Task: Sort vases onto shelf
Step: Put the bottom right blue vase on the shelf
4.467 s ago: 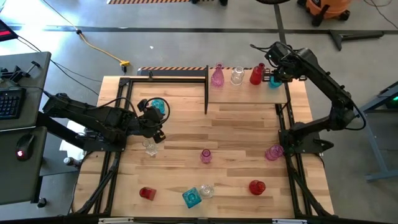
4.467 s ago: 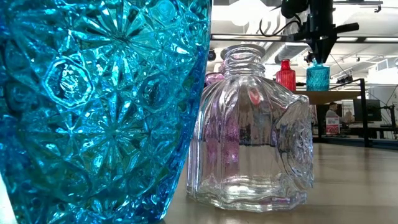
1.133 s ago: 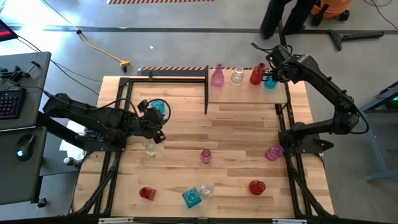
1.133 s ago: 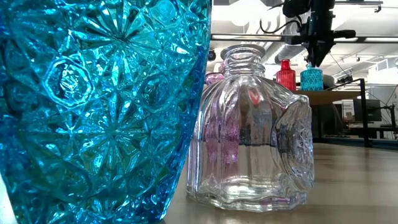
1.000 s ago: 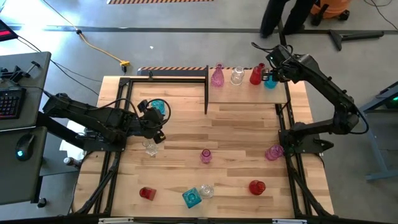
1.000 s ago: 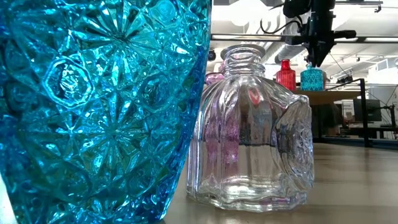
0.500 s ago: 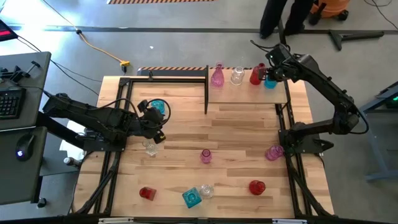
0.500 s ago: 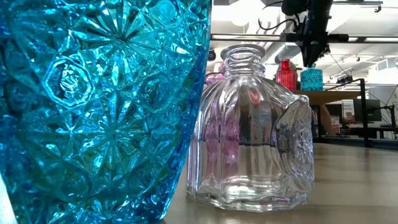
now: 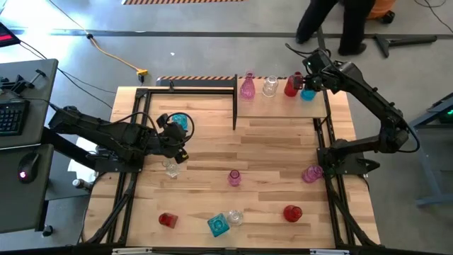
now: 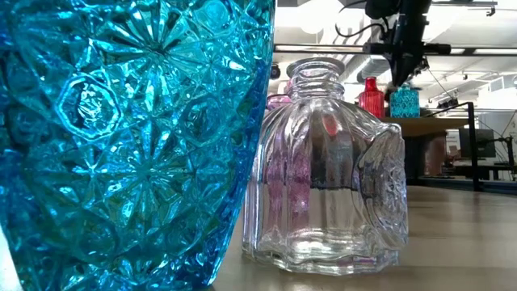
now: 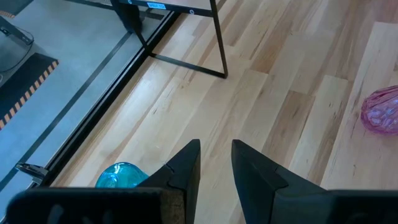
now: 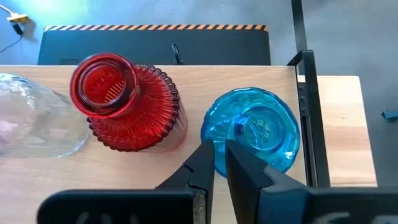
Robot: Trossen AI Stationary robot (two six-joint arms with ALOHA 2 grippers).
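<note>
The table [image 9: 269,152] carries the raised shelf [image 9: 283,106] at its far right corner, where four vases are lined up along the far edge: a pink vase [image 9: 247,87], a clear vase [image 9: 270,86], a red vase [image 9: 291,86] and a teal vase [image 9: 308,93]. The rest are scattered on the table, among them a near teal vase [image 9: 218,224] and a near clear vase [image 9: 236,217] that fill the low view. The left arm is parked over the left side of the table, its left gripper [image 11: 216,168] held with a modest gap and nothing between the fingers. The right gripper [image 12: 219,163] is poised above the near rim of the teal vase on the shelf, its fingers drawn almost together; whether the rim is pinched cannot be told. The greatest risk is judged to lie in the withdrawal: the teal vase could be tipped or dragged, and the red vase just beside it could be knocked off the shelf.
</note>
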